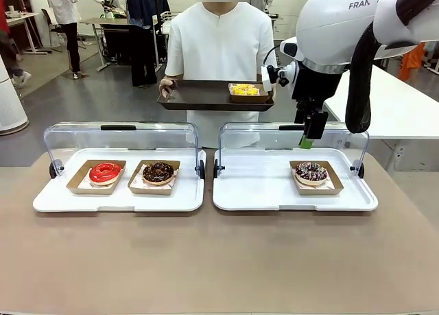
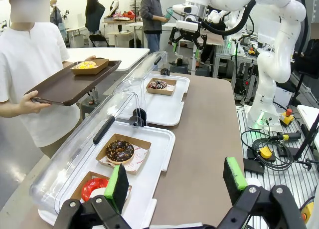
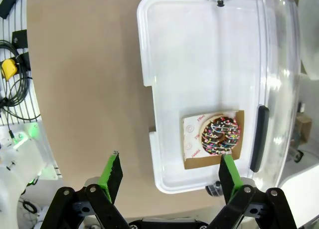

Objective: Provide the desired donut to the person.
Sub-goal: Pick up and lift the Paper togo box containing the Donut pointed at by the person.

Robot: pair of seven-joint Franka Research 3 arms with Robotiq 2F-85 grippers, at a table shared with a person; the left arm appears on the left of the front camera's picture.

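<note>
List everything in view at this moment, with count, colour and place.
Left display tray: one, white, clear lid raised, table's left.
Right display tray: one, white, clear lid raised, table's right.
Red donut: one, red, left display tray.
Chocolate donut: one, dark brown, beside the red donut.
Sprinkled donut: one, chocolate with coloured sprinkles, right display tray.
Yellow donut: one, yellow, on the serving tray.
Serving tray: one, dark brown, held by the person.
Table: one, tan.
Person: one, white top, far side.
Left gripper: black, green pads, open, holding nothing.
Right gripper: same colours, open, above the right display tray.
</note>
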